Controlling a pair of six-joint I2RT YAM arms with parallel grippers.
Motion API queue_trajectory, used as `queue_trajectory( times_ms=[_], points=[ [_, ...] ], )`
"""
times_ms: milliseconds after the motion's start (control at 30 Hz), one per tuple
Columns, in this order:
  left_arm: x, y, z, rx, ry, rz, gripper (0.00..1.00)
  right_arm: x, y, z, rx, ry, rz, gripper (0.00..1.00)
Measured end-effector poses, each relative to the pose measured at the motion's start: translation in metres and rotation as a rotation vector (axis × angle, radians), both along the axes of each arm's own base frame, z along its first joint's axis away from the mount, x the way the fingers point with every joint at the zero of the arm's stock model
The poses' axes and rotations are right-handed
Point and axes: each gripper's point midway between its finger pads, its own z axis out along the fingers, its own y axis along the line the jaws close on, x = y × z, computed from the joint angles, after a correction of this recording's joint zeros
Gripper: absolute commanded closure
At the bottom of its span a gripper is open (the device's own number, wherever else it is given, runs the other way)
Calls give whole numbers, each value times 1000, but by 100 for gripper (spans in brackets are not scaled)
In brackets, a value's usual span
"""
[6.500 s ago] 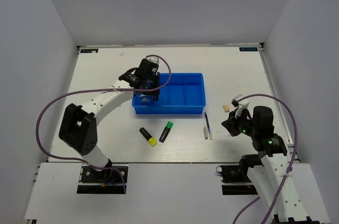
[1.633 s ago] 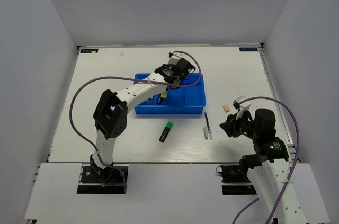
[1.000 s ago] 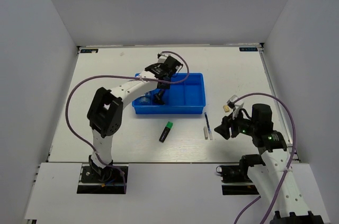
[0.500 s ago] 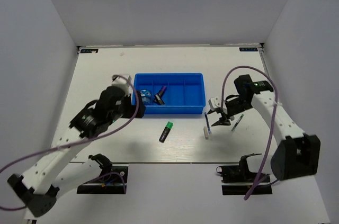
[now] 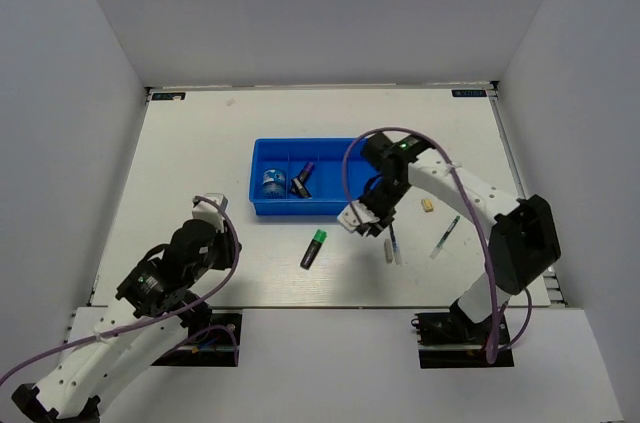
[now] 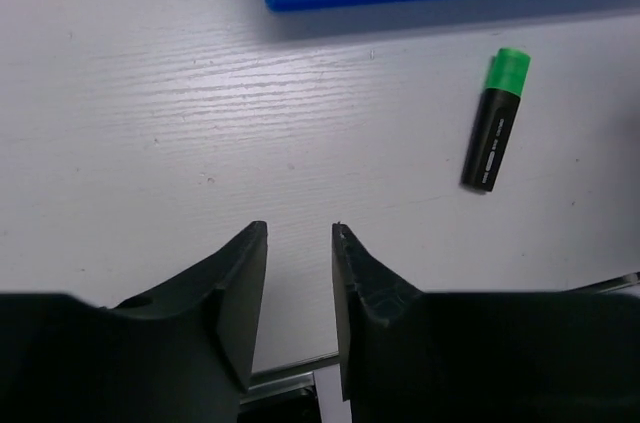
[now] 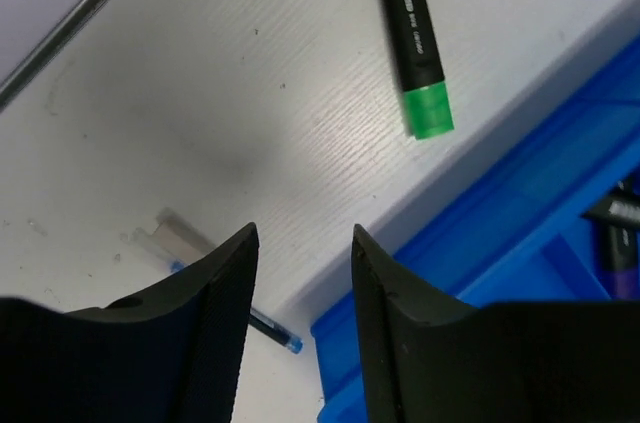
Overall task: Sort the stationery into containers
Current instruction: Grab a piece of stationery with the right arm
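Three pale grey walls (image 5: 320, 13), white wood-grain table (image 5: 200, 143), blue tray (image 5: 300, 209), left fingers (image 6: 235, 283) and right fingers (image 7: 225, 293) parted.

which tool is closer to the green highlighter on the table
right. the right tool is just to the right of the green highlighter and slightly farther back; the left tool is farther off on its left side.

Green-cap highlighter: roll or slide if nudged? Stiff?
The green-cap highlighter looks like short hard plastic, so probably stiff and light. Its body seems flattish, lying flat on the table, so it likely slides rather than rolls.
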Motion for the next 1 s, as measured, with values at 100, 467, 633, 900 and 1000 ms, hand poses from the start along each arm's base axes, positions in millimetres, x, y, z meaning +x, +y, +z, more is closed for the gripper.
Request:
queue_trajectory(
  times_ms=[100, 467, 633, 900, 1000],
  points=[
    [1, 1, 5, -13, -26, 4, 48, -7, 13, -15, -101, -44, 27, 56],
    [7, 21, 3, -65, -31, 116, 20, 22, 79, -39, -239, -237, 20, 55],
    [6, 23, -8, -109, 14, 145, 18, 17, 89, -59, -280, -253, 61, 52],
    [6, 26, -6, -123, 7, 164, 14, 5, 109, -76, -304, -257, 121, 51],
    [6, 29, -6, -117, 4, 178, 14, 3, 119, -79, -294, -264, 135, 51]
  ],
)
